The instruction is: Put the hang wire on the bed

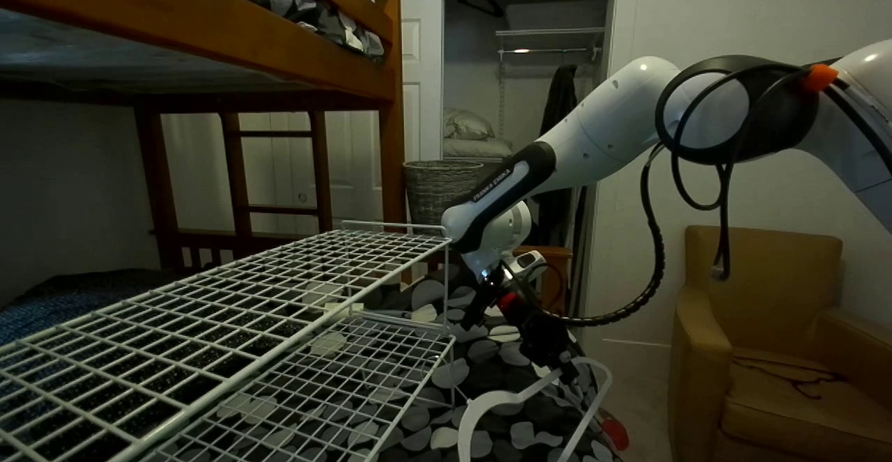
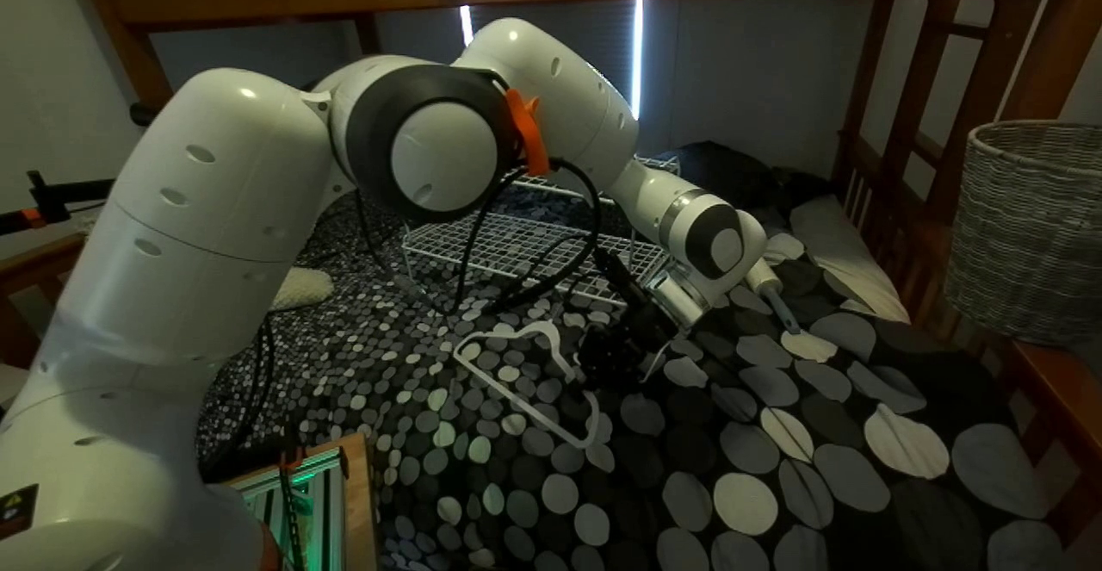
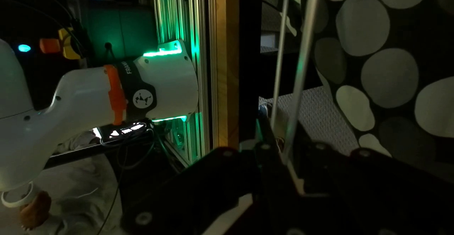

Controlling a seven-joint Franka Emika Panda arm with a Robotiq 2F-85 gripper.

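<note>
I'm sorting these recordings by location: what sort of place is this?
Most likely a bedroom, judging by the wooden bunk bed, the spotted bedding and the open closet in an exterior view.

On one side of our gripper (image 2: 585, 375) a wire rack (image 2: 529, 249) bars passage; opposite, we find open bed (image 2: 747, 502).

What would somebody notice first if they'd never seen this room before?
Probably the big white robot arm, filling much of both exterior views, with a white hanger gripped in its black hand and seen against the spotty bed. Next might come the white wire rack standing on that bed. In the wrist view, the green lights glowing at the arm's base would likely catch the eye.
</note>
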